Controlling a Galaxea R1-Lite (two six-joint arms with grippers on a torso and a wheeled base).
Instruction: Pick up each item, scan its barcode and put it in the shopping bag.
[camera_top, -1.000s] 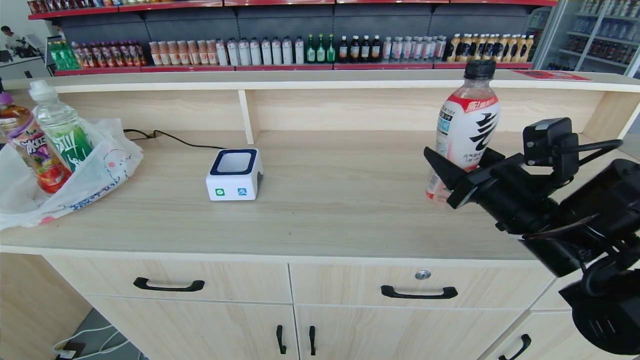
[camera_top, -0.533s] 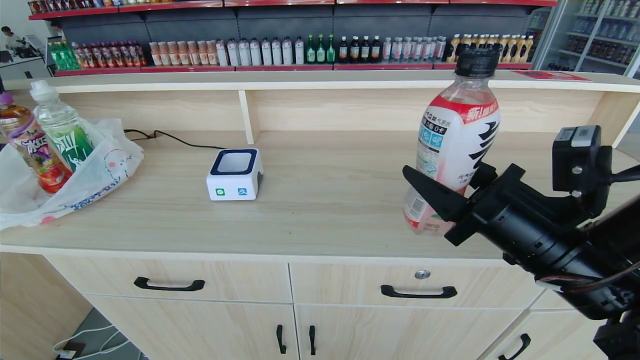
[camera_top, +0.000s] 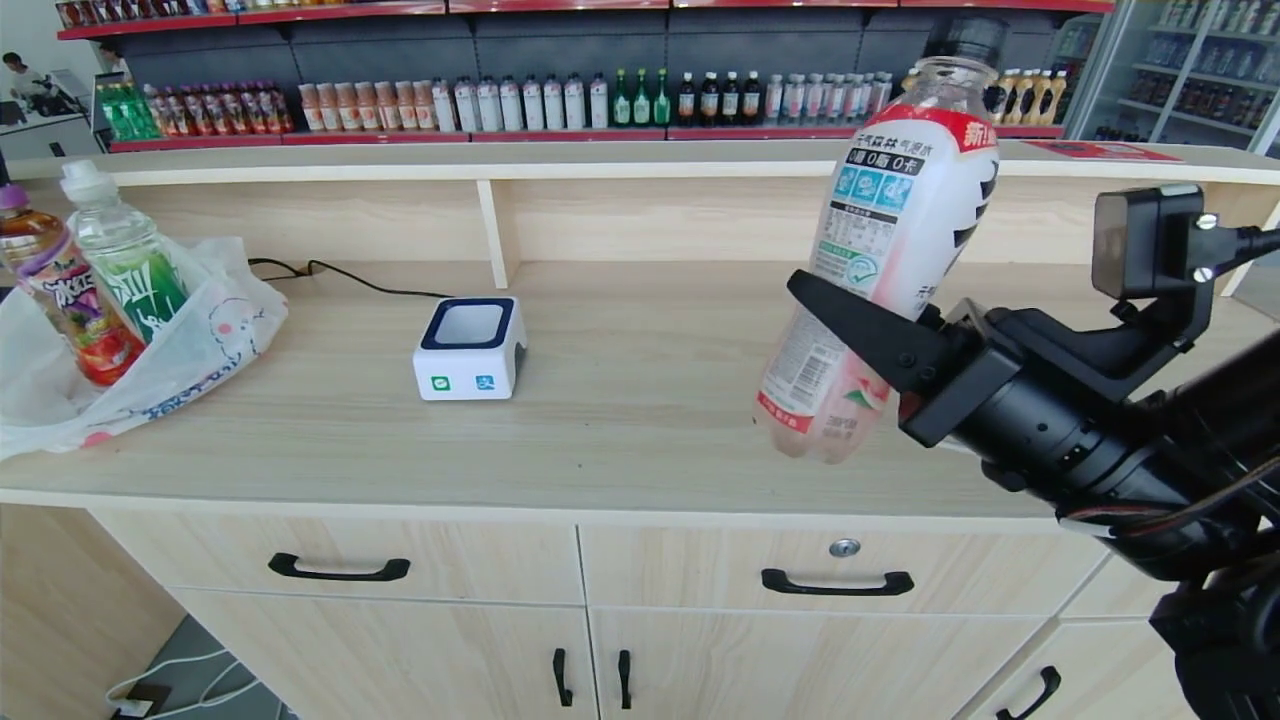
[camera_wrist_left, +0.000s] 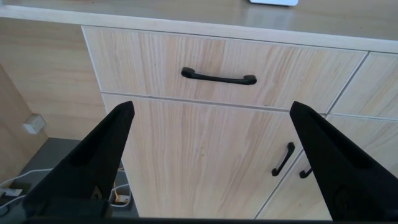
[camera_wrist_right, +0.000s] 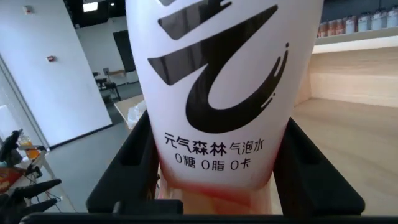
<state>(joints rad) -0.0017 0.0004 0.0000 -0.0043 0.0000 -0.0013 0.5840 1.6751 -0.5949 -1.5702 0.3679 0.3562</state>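
Note:
My right gripper (camera_top: 885, 335) is shut on a white-and-red labelled drink bottle (camera_top: 880, 240), held tilted in the air above the right part of the wooden counter (camera_top: 640, 420), its barcode facing the front. The same bottle (camera_wrist_right: 224, 93) sits clamped between the right gripper (camera_wrist_right: 221, 177) fingers. The white scanner box (camera_top: 470, 348) with a dark-rimmed window stands on the counter to the left of the bottle. A white plastic shopping bag (camera_top: 190, 345) lies at the counter's left end with two bottles (camera_top: 90, 270) in it. My left gripper (camera_wrist_left: 211, 155) hangs open below counter height, facing the cabinet drawers.
A black cable (camera_top: 340, 275) runs along the counter behind the scanner. A raised shelf with a divider (camera_top: 492, 235) backs the counter. Store shelves of drinks (camera_top: 600, 100) stand beyond. Drawers and doors with black handles (camera_top: 838, 584) are below the counter.
My right gripper has lifted the bottle off the counter, carried it leftward and toward the front, and tilted it so the barcode shows. The scanner and bag have not moved.

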